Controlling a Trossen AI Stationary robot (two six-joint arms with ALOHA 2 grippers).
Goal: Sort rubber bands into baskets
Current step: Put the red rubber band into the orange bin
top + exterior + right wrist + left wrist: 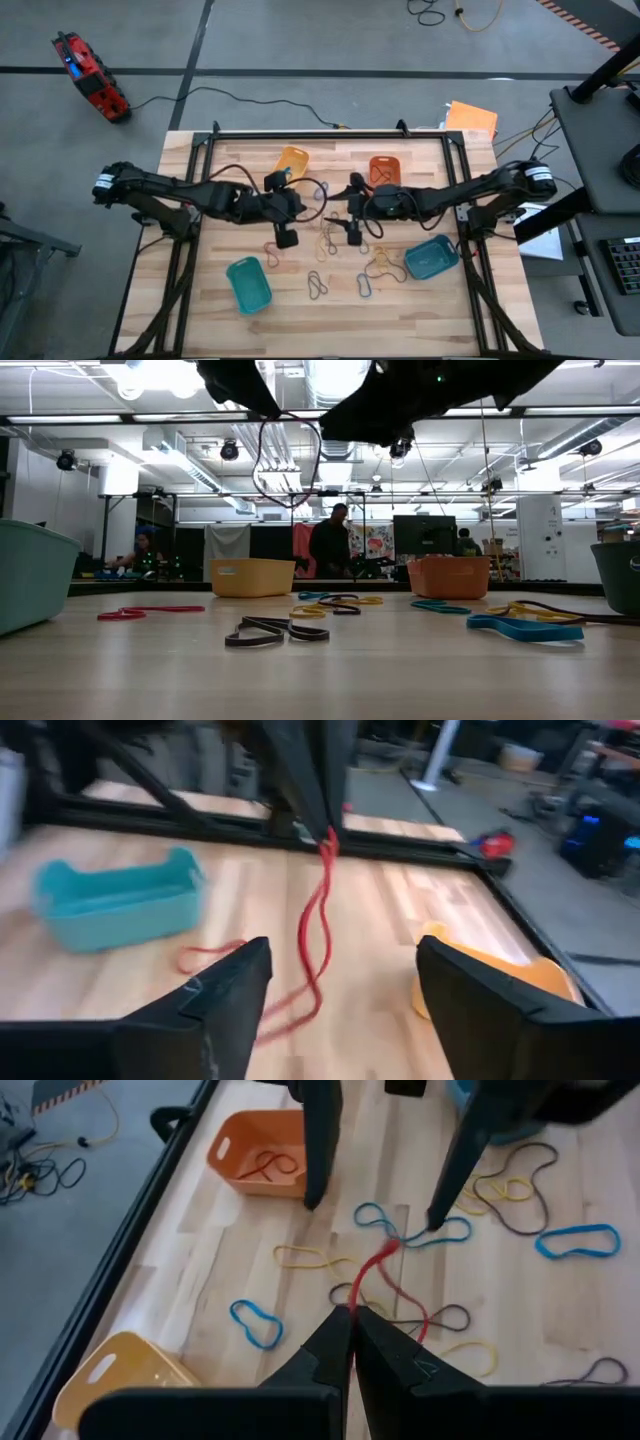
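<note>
Gripping: left gripper, fingers clenched on a thin red rubber band dangling above mid-table.
Right gripper: fingers spread, holding nothing, facing the band.
Other bands: scattered on the wooden table.
Orange plastic basket: holds a red band.

No legible text, perhaps posters too blurred.

Location: an open robotics lab or workshop. Indicators: exposed silver ceiling ducts, fluorescent strip lights, grey concrete floor, a dark computer monitor, and people at distant workbenches.
</note>
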